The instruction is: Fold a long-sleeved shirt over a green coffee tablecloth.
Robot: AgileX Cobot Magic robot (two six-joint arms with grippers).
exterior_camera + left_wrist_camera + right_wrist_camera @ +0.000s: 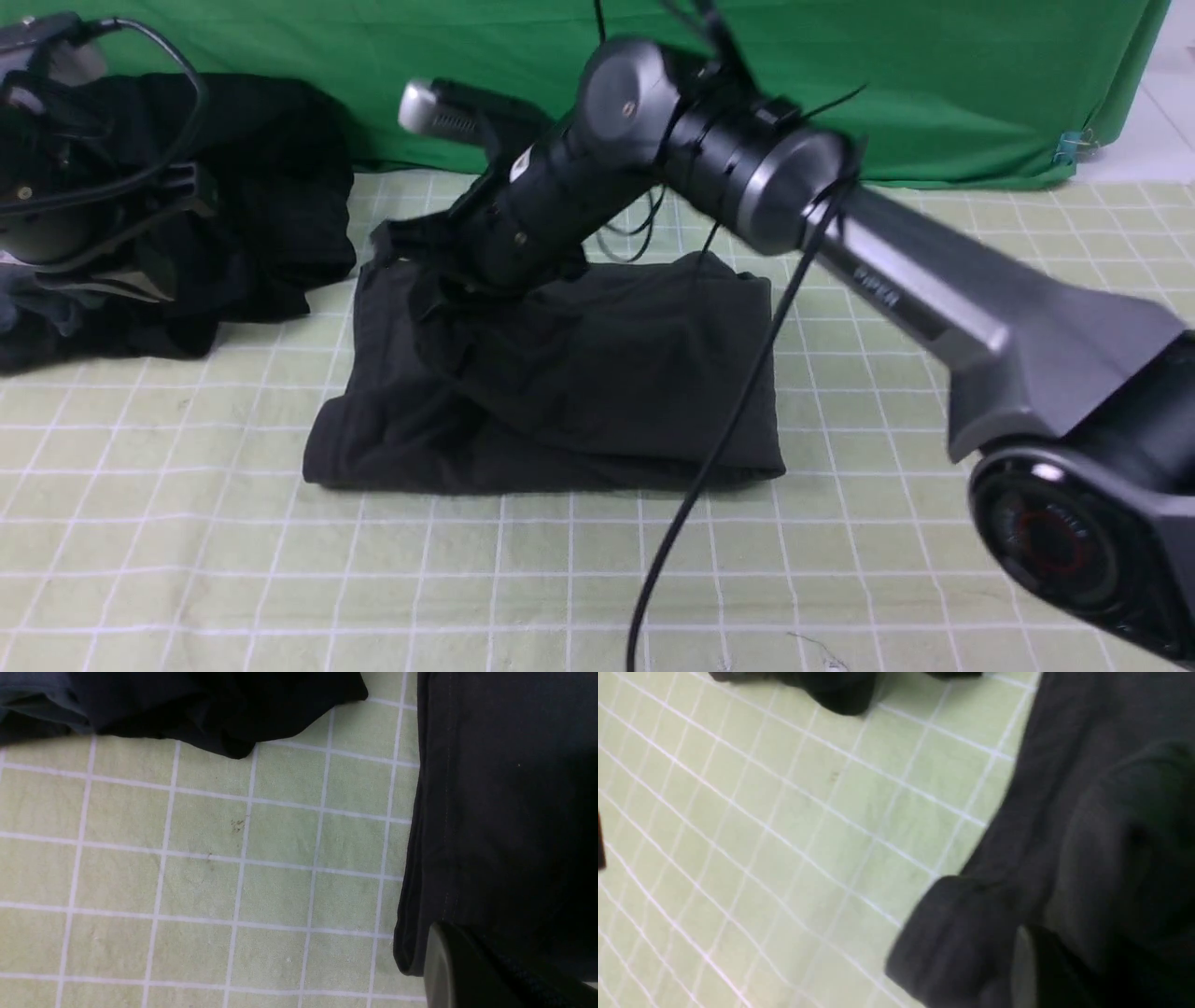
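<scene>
Right jaws: raised well above left part of long-sleeved shirt (579,373), hidden behind right arm (709,140); open or gripping, cannot tell. Left jaws: closed, no cloth seen held. Shirt: compact folded rectangle, mid green coffee tablecloth (187,560). Folding looks nearly done; left: let go, smooth rumpled top.

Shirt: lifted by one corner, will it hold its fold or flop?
Likely floppy: the shirt lies in soft, wrinkled layers, so lifted by one edge it would probably drape and unfold. Pushed, it may bunch rather than slide, cloth on tablecloth. Thin hems suggest it's light.
</scene>
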